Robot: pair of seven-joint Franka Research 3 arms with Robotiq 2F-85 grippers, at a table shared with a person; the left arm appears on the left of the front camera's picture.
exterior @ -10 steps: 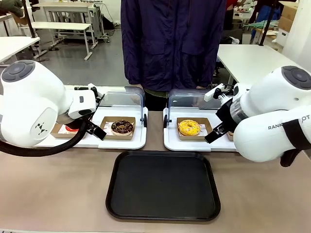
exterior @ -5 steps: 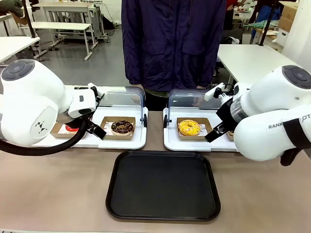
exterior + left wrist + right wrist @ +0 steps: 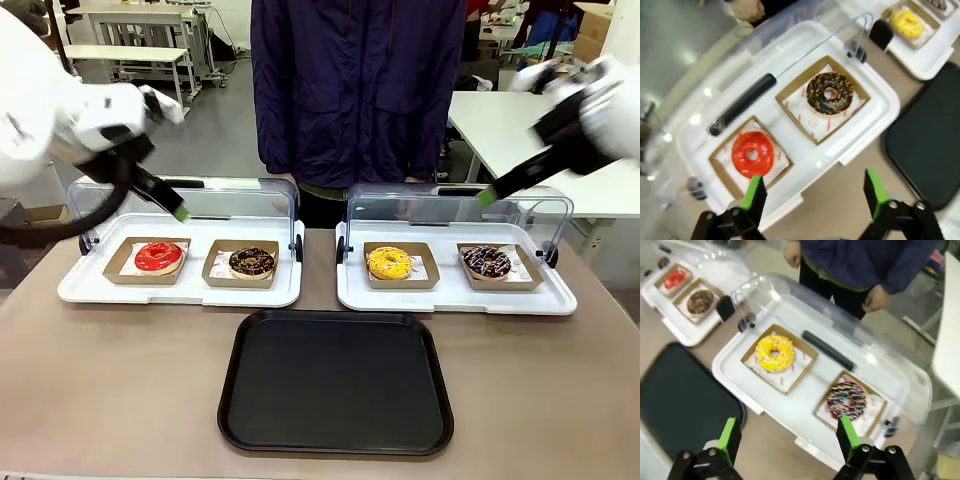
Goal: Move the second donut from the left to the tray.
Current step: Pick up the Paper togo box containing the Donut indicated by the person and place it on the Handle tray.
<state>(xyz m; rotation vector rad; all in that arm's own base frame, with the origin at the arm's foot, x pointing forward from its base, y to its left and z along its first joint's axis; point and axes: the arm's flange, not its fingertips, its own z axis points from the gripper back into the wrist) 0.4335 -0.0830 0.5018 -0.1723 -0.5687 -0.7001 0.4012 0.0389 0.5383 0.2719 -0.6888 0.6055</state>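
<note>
The second donut from the left [image 3: 251, 262] has dark chocolate icing with small golden-brown flecks and sits in a small brown cardboard tray inside the left white tray. In the left wrist view the same donut [image 3: 830, 93] lies ahead of and well below my open left gripper [image 3: 815, 194]. In the front view that left gripper [image 3: 176, 208] hangs high over the left white tray's back. The black tray [image 3: 335, 380] lies flat at the table's front middle. My right gripper [image 3: 788, 436] is open, high above the right white tray; the front view shows this right gripper [image 3: 488, 196] raised at the back.
A red-glazed donut [image 3: 159, 257] shares the left white tray [image 3: 180, 292]. A yellow donut [image 3: 390, 263] and a sprinkled chocolate donut [image 3: 487, 262] sit in the right white tray [image 3: 455, 296]. Both clear lids stand open at the back. A person [image 3: 355, 90] stands at the far side.
Both arms have lifted from low over the white trays to high at the picture's upper corners. The red and sprinkled donuts have come into view. No donut has moved.
</note>
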